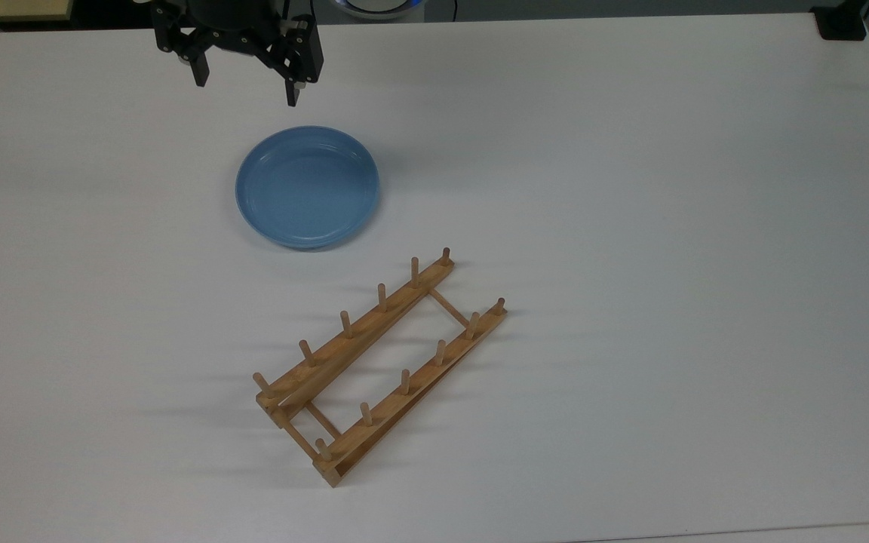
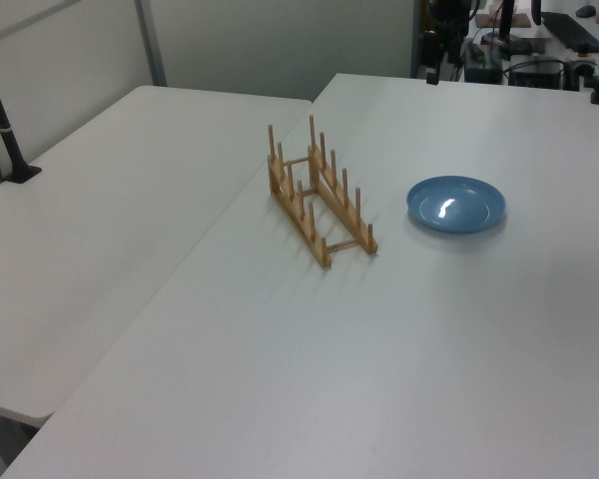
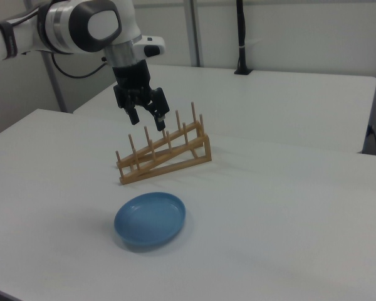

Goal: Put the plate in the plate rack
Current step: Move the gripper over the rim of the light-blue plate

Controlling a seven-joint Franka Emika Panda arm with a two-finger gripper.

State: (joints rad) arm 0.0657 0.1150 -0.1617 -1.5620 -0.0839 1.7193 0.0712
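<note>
The light-blue plate (image 1: 307, 187) lies flat on the white table, left of centre in the top view, and shows again in the left view (image 2: 456, 204) and the right view (image 3: 150, 218). The wooden plate rack (image 1: 378, 362) stands apart from it, nearer the top view's bottom edge, with nothing between its upright pegs (image 2: 319, 195) (image 3: 166, 153). My gripper (image 1: 247, 85) hangs open and holds nothing, past the plate's far rim toward the top view's top edge. In the right view the gripper (image 3: 147, 120) is well above the table, its fingers pointing down.
The white table (image 1: 631, 226) is bare across the top view's right half. A black clamp (image 1: 842, 23) sits at its top right corner. In the left view a second table (image 2: 100, 200) adjoins on the left, with a black post (image 2: 5, 130) on it.
</note>
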